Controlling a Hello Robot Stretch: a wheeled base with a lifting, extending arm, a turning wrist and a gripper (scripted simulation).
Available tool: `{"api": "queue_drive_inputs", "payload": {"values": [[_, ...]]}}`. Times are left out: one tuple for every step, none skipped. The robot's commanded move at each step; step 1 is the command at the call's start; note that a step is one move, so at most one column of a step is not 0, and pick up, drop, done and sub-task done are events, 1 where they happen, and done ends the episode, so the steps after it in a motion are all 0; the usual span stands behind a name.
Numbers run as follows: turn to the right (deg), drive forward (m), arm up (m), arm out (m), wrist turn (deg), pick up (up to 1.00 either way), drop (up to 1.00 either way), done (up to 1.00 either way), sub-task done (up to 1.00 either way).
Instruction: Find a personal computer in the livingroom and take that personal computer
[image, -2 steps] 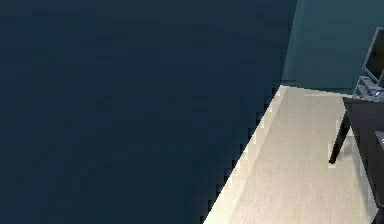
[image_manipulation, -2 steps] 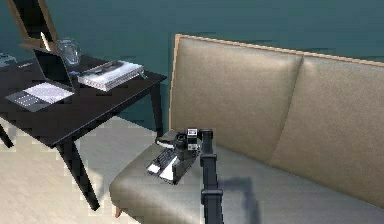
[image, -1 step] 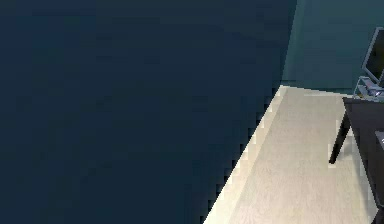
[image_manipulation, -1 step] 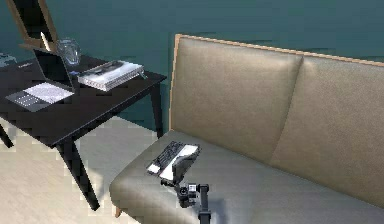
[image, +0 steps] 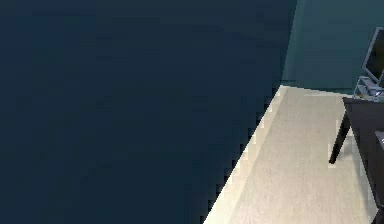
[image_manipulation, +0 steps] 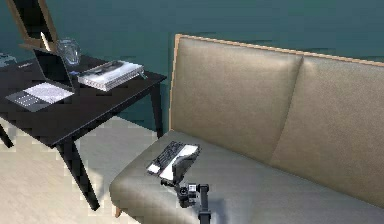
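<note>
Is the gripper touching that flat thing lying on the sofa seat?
Cannot tell. In the arm side view the gripper sits right by the flat thing on the sofa; neither contact nor gap shows.

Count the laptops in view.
2. An open laptop stands on the dark table; what looks like a second laptop lies on the sofa seat. More may be hidden.

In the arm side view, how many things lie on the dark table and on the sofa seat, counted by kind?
Open laptop: 1
Clear glass vessel: 1
Pale sheet: 1
Pale flat stack: 1
Dark-and-white flat thing, on the sofa seat: 1
Total: 5
</note>
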Motion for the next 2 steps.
{"api": "queue_drive_inputs", "payload": {"values": [[0.0, 0.0, 0.1, 0.0, 0.0, 0.0, 0.0, 0.0, 0.0], [0.0, 0.0, 0.0, 0.0, 0.0, 0.0, 0.0, 1.0, 0.0]]}}
